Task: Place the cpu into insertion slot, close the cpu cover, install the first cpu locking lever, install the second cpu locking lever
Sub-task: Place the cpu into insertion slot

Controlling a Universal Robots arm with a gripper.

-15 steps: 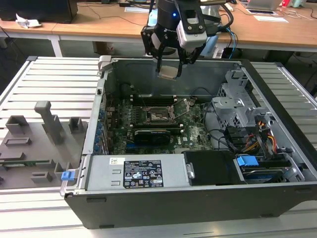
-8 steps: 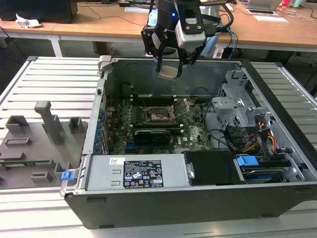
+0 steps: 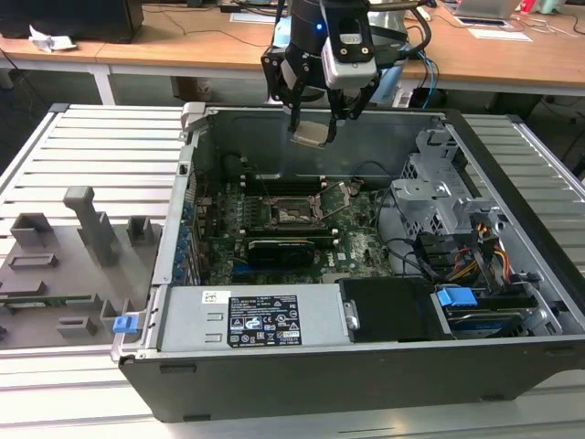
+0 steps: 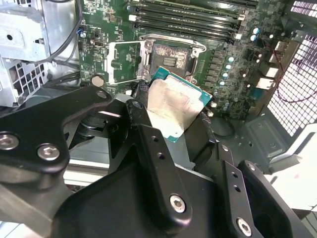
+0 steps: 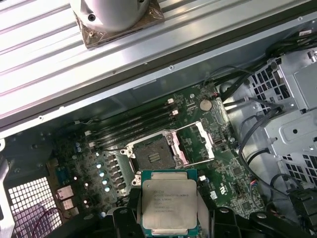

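Cpu (image 5: 170,201): one, silver lid up, clenched at two opposite edges by my fingers (image 4: 146,129). My gripper (image 3: 313,128) hangs with it over the open computer case (image 3: 302,384), above the motherboard (image 3: 356,242) and well apart from the socket.

Exterior view, from its left:
- One grey fixture plate (image 3: 55,274) with moulded holders, outside the case.
- Two blue tabs (image 3: 125,322), one at the case's corner, one by the drives.
- One power supply (image 3: 247,320), inside, along the near wall.
- One long black card (image 3: 283,247).
- One insertion slot (image 3: 291,213), its pin field bare.
- One cpu cover (image 5: 205,140), swung open beside it.
- One metal drive cage (image 3: 439,187).
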